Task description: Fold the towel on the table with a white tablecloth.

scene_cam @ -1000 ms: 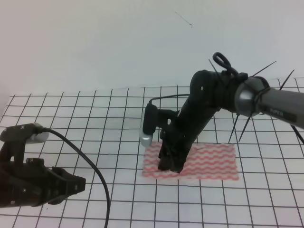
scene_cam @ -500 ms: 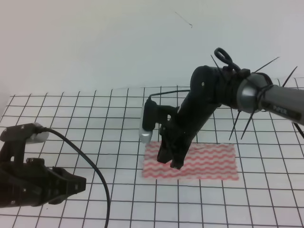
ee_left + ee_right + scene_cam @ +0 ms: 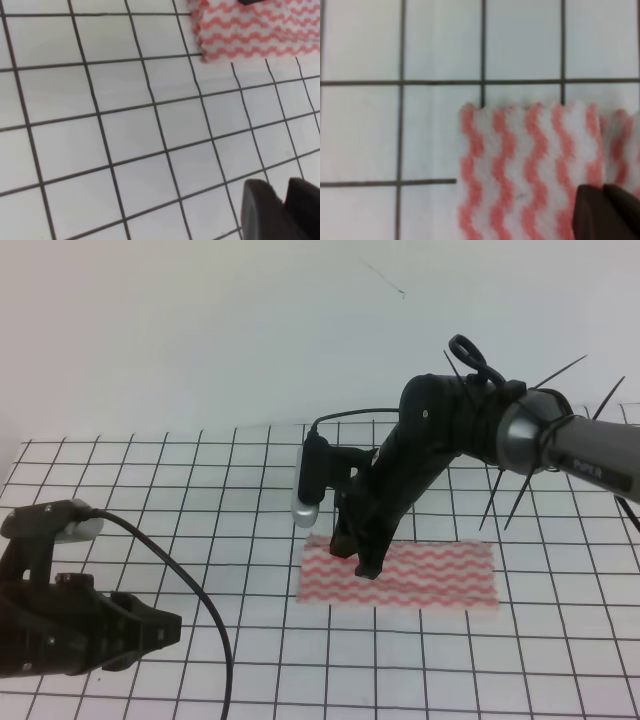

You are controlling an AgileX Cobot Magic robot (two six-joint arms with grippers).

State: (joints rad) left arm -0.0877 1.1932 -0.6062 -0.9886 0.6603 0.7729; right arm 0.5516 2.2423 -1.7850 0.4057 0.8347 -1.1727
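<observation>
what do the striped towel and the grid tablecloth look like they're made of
The towel looks like thin, soft woven or non-woven cloth with a matte finish: its pink-red wavy stripes look slightly fuzzy in the right wrist view, and its edge is scalloped. The tablecloth could be smooth fabric or a coated sheet; it lies flat and white, with crisp printed black lines and no weave that I can make out.

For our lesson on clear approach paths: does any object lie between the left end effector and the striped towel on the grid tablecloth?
Nothing visible does. Only bare tablecloth lies between the left end effector and the towel. The right end effector is over the towel's left part, at the far side of that gap.
</observation>
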